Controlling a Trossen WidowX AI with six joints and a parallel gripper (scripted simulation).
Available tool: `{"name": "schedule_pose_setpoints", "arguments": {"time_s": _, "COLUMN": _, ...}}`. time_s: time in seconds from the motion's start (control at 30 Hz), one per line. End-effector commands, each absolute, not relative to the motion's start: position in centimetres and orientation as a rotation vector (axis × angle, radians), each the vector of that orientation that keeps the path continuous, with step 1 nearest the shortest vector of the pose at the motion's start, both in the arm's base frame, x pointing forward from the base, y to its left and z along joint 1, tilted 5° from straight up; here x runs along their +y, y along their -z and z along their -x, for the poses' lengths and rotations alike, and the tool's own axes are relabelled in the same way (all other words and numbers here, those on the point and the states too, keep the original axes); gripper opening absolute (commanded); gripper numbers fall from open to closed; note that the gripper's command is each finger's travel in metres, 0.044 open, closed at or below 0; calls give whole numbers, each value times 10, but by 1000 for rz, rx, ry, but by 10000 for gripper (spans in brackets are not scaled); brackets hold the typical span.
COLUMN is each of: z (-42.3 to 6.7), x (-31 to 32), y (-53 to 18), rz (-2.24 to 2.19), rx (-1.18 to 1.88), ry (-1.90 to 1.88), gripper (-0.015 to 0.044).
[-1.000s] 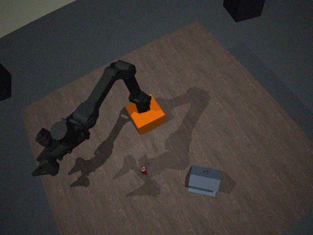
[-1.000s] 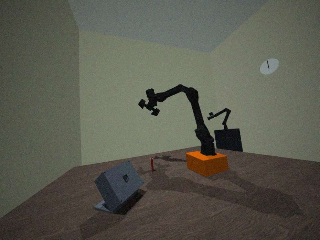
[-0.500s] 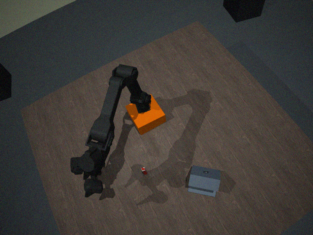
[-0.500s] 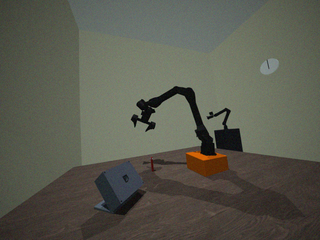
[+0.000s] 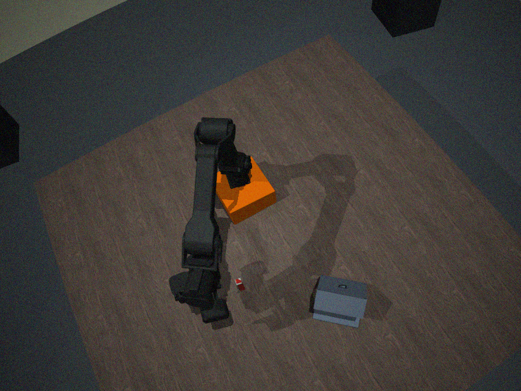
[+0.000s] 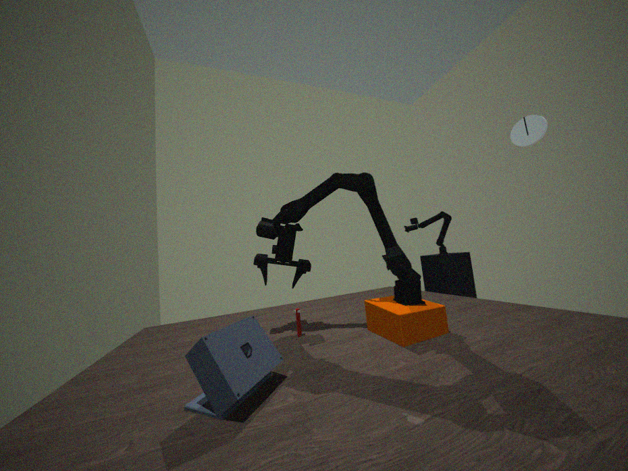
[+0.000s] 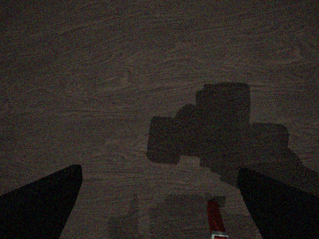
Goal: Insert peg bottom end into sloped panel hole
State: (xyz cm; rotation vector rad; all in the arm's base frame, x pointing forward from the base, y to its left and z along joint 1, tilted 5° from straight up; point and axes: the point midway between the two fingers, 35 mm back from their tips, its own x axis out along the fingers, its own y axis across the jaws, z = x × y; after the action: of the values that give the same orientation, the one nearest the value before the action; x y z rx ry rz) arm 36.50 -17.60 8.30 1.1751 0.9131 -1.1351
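Observation:
The red peg (image 5: 240,285) (image 6: 298,323) (image 7: 215,216) stands upright on the table, with a pale rim around its top. My gripper (image 6: 279,286) (image 7: 162,174) is open and empty, pointing down above the height of the peg. In the wrist view the peg shows at the bottom, right of the middle between the fingers. The grey-blue sloped panel (image 5: 339,303) (image 6: 234,362) stands apart from the peg. Its hole (image 5: 342,286) (image 6: 246,349) shows as a dark opening with a flat side; nothing is in it. In the top view the fingertips are hidden by the arm.
The arm rises from an orange base block (image 5: 255,203) (image 6: 426,324) on the wooden table (image 5: 147,294) (image 6: 354,430). The arm's shadow falls around the peg and towards the panel. A dark box (image 6: 448,273) with another small arm (image 6: 442,228) stands in the background.

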Motion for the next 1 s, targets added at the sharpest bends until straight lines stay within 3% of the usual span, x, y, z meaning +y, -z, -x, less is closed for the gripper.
{"name": "schedule_pose_setpoints", "arguments": {"time_s": 0.0, "z": -353, "x": -142, "y": -64, "rz": -1214, "rx": 1058, "ry": 1151, "gripper": 440}}
{"name": "schedule_pose_setpoints", "arguments": {"time_s": 0.2, "z": -326, "x": -98, "y": -46, "rz": -1248, "rx": 1256, "ry": 1190, "gripper": 440}}
{"name": "schedule_pose_setpoints", "arguments": {"time_s": 0.97, "z": -325, "x": -96, "y": -18, "rz": -1249, "rx": 1262, "ry": 1192, "gripper": 440}}
